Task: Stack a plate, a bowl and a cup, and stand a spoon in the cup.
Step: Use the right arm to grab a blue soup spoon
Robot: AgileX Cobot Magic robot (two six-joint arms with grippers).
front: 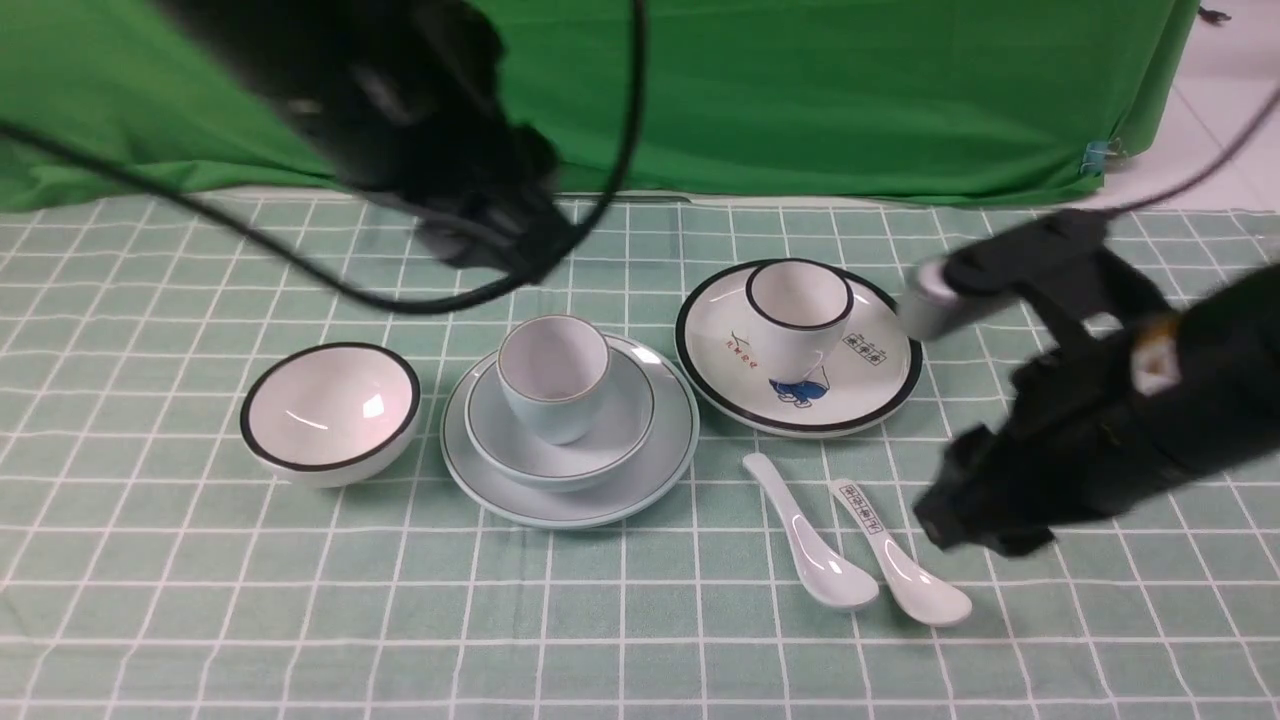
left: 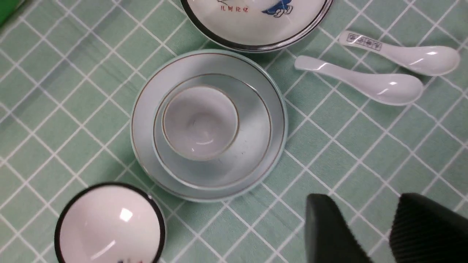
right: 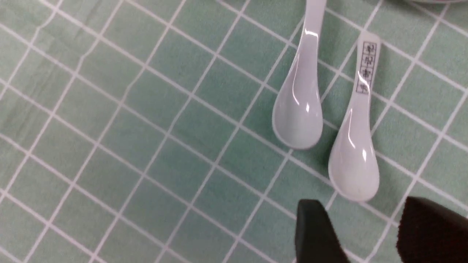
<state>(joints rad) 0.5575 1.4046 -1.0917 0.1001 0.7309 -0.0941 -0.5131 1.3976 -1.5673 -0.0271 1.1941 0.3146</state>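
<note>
- The pale blue round ceramic plate with a thin dark rim line (front: 675, 440) is lying on the green checked tablecloth (front: 350, 610), left of centre and nearer the far edge than the plain spoon is.
- The pale blue bowl with a thin dark rim line (front: 625, 440) is sitting on that plate, and the small pale blue handleless cup (front: 565, 405) is standing upright inside the bowl.
- The plain white ceramic soup spoon (front: 805, 535) is lying flat on the cloth, right of the stack, between it and the right gripper (right: 354, 206); it is resting outside the right fingers, untouched.
- The right gripper's fingers are standing apart, grasping nothing, above the cloth towards its right edge.
- The left gripper (left: 358, 201) is hovering with its fingers spread and empty; cup, bowl and plate are all lying clear of them.
- The white spoon with printed black marks (front: 905, 565) is lying just beside the plain one.
</note>
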